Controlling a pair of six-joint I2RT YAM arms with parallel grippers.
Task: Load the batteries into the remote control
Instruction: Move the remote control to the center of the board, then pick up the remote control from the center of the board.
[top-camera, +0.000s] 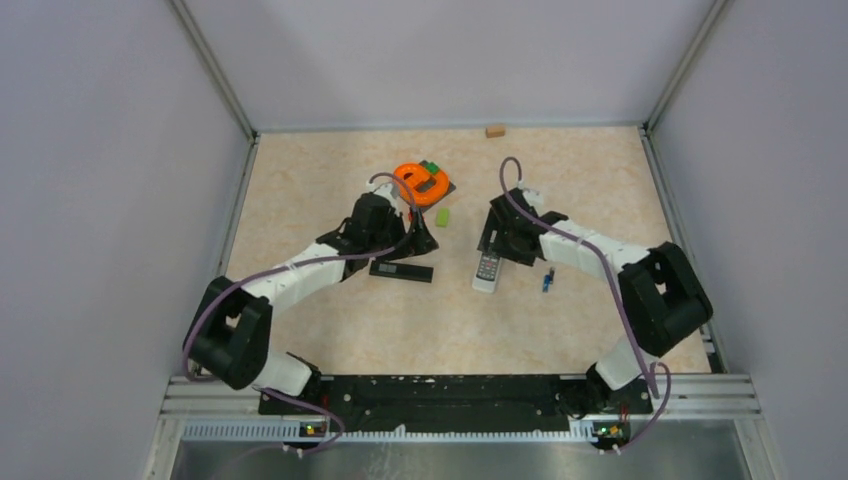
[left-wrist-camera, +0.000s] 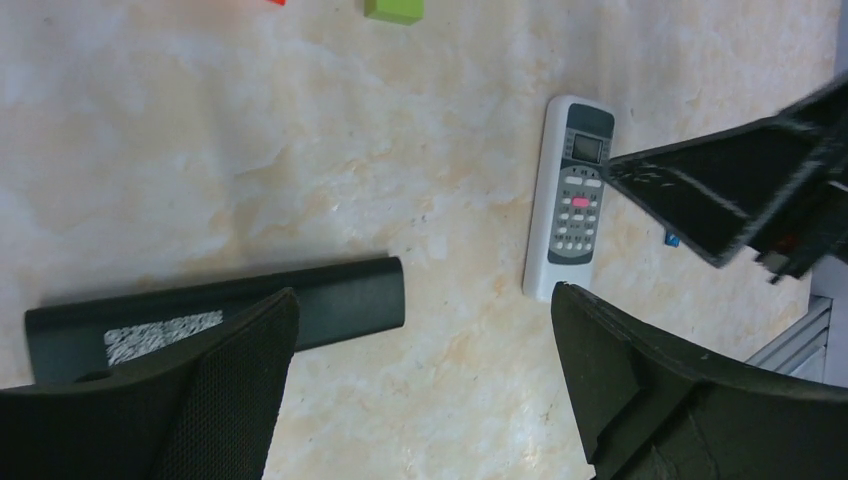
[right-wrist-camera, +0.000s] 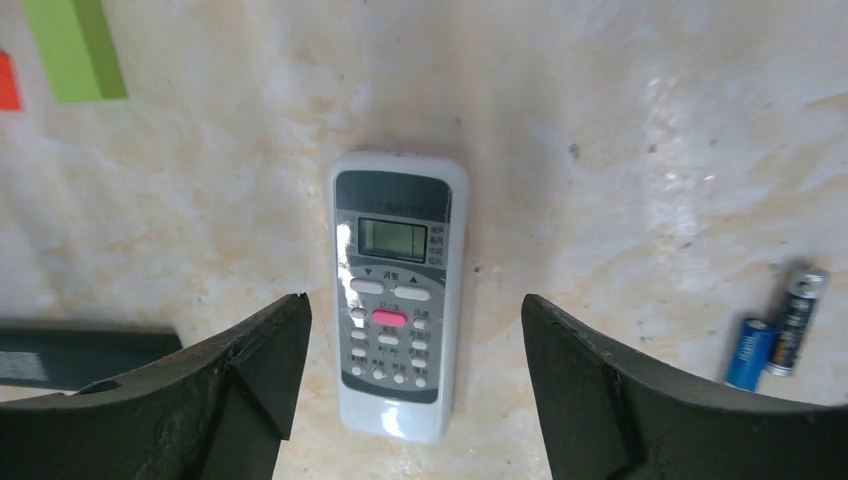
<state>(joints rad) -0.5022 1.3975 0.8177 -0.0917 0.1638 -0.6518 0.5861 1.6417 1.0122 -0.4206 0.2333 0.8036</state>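
Between the spread, empty fingers of your right hand (right-wrist-camera: 412, 305) lies the white remote (right-wrist-camera: 396, 250), buttons up, with the batteries (right-wrist-camera: 795, 322) off to the hand's right on the bench (right-wrist-camera: 600, 150); clamp only its near end and it may pivot or skid away.

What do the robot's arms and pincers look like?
The left arm and right arm have white links, bulky black joints, and a purple cable looping along each. The left pincer and right pincer each have two wide, matte black, wedge-shaped fingers.
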